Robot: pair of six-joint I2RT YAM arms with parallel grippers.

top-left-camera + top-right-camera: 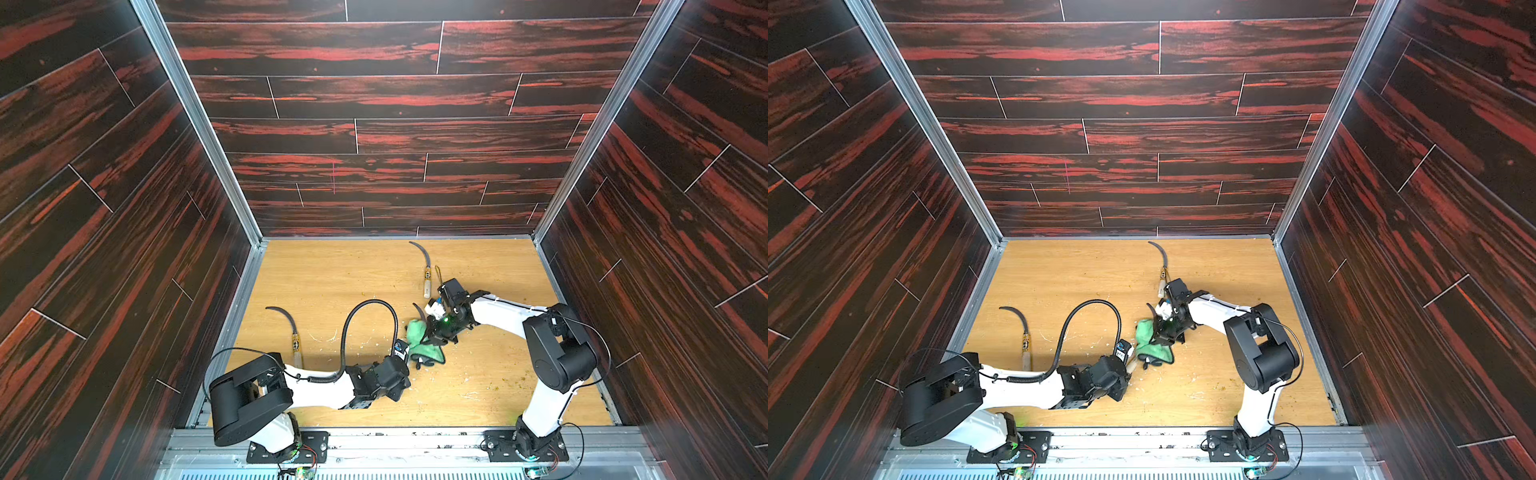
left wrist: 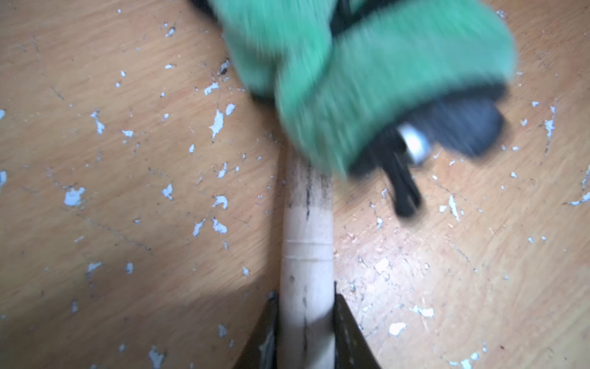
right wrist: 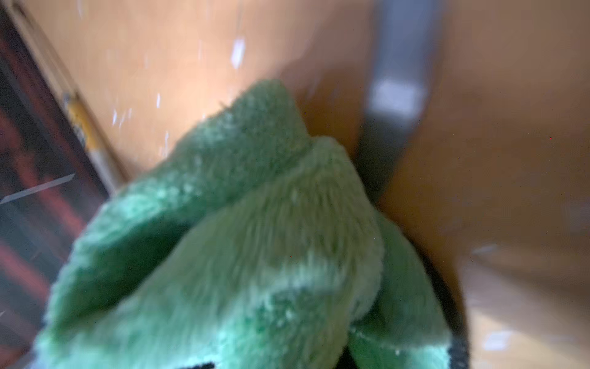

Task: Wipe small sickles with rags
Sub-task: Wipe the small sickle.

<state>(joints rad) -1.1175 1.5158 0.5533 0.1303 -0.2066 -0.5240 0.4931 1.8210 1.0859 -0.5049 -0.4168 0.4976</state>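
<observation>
**Scuffed wood deck, one sickle getting the rag**

Pale wood-look tabletop (image 1: 332,274) is pretty beat up, with white flecks (image 2: 217,121) chipped all over it and dark red plank walls (image 1: 374,95) boxing it in on three sides.

Left claw (image 2: 306,319) is clamped on the pale handle of the held sickle (image 2: 308,242), jaws tight against both sides of the wood. The green fluffy rag (image 1: 417,332) is bunched over that same sickle further up the handle. Right claw (image 1: 434,338) is closed on the rag. The dark blade tip pokes out past the rag in both top views. Right wrist view is basically all green fuzz and blur.

Two more lie flat on the surface. The far sickle (image 1: 427,270) is near the back wall, just beside the right arm's wrist. The left-side sickle (image 1: 294,332) is well apart from the rag. A black ribbed cable (image 1: 372,302) arches up off the left arm between the left-side sickle and the rag.
</observation>
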